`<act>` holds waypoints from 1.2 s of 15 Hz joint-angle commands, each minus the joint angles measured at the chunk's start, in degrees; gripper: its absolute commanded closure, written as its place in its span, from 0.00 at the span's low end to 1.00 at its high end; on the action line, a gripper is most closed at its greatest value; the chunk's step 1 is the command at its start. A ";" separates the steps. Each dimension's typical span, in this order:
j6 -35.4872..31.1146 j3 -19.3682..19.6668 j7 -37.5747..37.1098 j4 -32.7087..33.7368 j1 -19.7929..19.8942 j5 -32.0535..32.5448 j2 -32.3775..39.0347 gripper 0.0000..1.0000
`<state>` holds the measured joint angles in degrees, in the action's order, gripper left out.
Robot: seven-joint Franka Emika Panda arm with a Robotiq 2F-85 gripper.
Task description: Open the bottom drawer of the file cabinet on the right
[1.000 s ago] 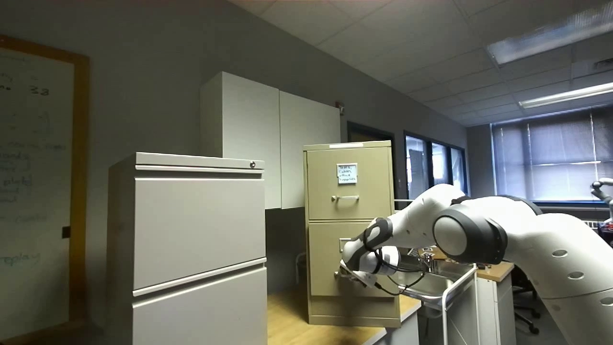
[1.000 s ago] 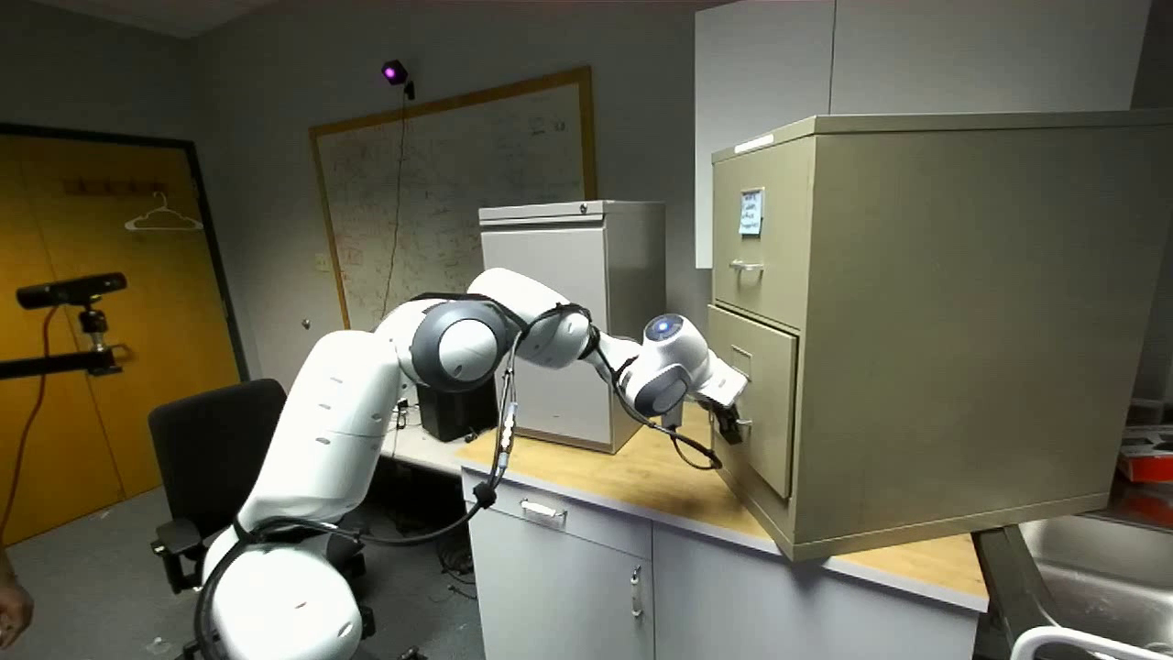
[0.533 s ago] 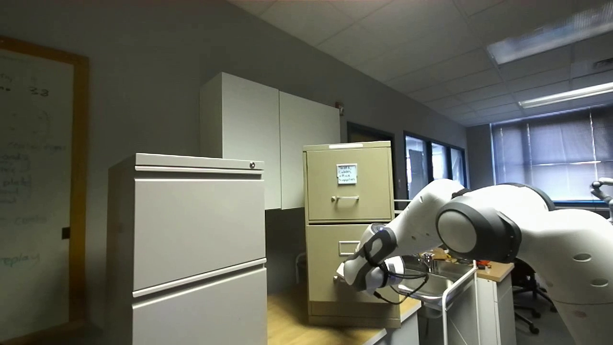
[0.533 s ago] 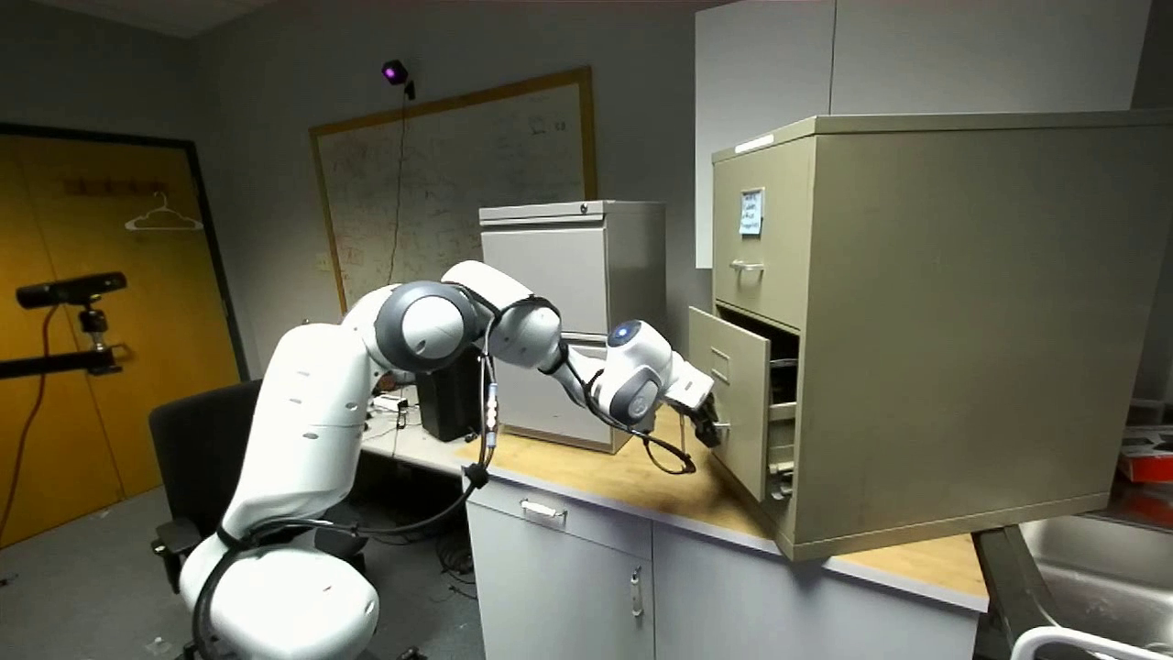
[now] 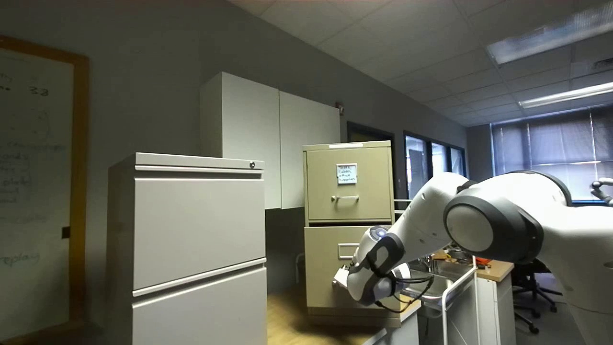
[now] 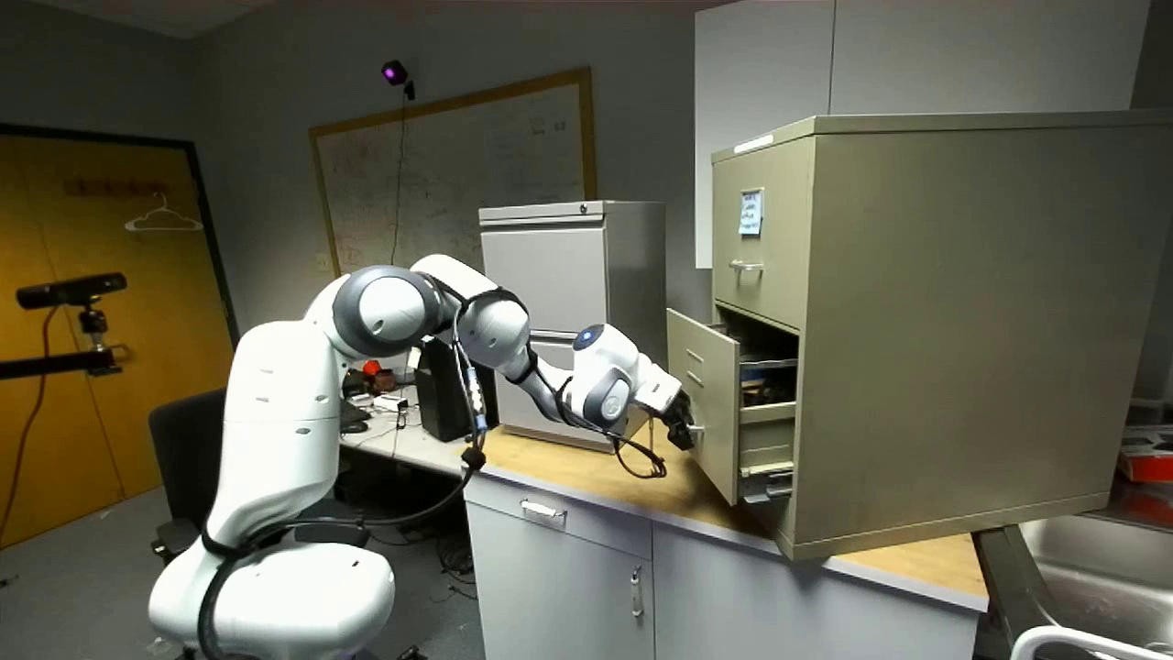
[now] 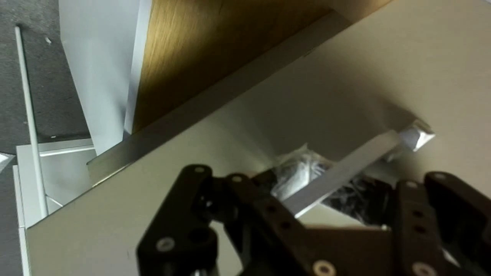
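Got the tool (image 7: 330,188) narrowed right down in the wrist view, clamped on the silver pull (image 7: 356,161) with the bar between the fingertips (image 7: 370,197). Also spotted some crinkly clear stuff (image 7: 295,176) on those tips. Moving out a bit, to the bottom drawer (image 6: 719,403): definitely sticking partway out of the tan file cabinet (image 6: 971,321), super easy to see in an exterior view. Can make out the side wall (image 6: 765,449) and a metal rail (image 6: 770,486) below it, plus some dark contents (image 6: 761,392) inside, too dim to name. Just above, a flush top drawer (image 5: 352,189) with a handwritten white label (image 5: 347,174).

Next, on to the white arm (image 6: 284,458), strapped with black cables (image 6: 302,523) and stretched over to the drawer front in both exterior views. Under the file cabinet, a wood-topped surface (image 6: 596,469). Also on that surface, a pale grey cabinet (image 5: 198,230), well apart from the tan one. Further back, white wall cupboards (image 5: 306,148) and an orange-framed whiteboard (image 6: 458,165). Out toward the edges, a black chair (image 6: 188,458) and, just beside the surface, a metal sink (image 6: 1090,559).
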<state>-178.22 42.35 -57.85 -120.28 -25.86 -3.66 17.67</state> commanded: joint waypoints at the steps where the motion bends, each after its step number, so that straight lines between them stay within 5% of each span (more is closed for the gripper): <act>1: 5.69 6.54 -3.23 -5.82 -11.96 3.31 -5.29 0.98; 18: 3.75 31.81 -4.17 -14.64 -43.21 2.85 -9.46 0.98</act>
<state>-179.43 72.44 -61.59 -132.95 -60.69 -1.99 11.71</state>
